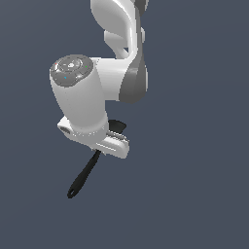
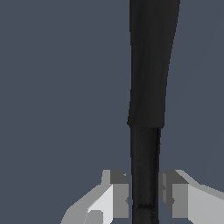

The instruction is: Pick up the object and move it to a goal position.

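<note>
The object, a slim black spatula [image 1: 80, 180], reaches from under my hand toward the exterior view's lower left, ending in a rounded tip. Its flat head [image 1: 117, 126] peeks out on the other side of the hand. My gripper [image 1: 104, 146] sits directly over the middle of the spatula, and its fingertips are hidden there by the white hand. In the wrist view the black spatula [image 2: 146, 109] runs straight between the two grey fingers [image 2: 119, 194] of the gripper [image 2: 144, 194]. Both pads press against its sides, so the gripper is shut on the object.
A plain dark grey-blue surface [image 1: 194, 194] fills both views. The white arm's upper links [image 1: 121, 29] rise out of the exterior view's top. No other objects or edges show.
</note>
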{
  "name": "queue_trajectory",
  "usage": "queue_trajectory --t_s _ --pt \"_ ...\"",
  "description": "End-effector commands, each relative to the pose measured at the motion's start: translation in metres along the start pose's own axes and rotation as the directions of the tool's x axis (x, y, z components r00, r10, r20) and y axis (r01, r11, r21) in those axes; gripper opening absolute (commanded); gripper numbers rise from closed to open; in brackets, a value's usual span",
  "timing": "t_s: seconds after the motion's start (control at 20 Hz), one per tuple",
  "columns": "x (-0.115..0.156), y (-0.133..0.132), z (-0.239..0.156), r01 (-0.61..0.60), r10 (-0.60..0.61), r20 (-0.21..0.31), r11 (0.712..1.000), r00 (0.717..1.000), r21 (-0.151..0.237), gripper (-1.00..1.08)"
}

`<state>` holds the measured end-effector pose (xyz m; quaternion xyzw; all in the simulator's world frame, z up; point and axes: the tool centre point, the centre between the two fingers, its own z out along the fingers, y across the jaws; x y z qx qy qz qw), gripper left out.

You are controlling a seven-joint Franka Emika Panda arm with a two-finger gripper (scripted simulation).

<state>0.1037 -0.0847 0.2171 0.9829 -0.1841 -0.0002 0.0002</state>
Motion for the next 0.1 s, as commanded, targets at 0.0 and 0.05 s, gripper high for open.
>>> queue_trajectory --t_s 0.0,0.05 --pt "0.0006 -0.0008 -0.0049 0.001 -0.001 0.000 1.000 1.000 0.000 -1.00" --pt "0.0006 -0.0008 -0.0051 0.001 -0.001 0.000 1.000 1.000 0.000 -1.00"
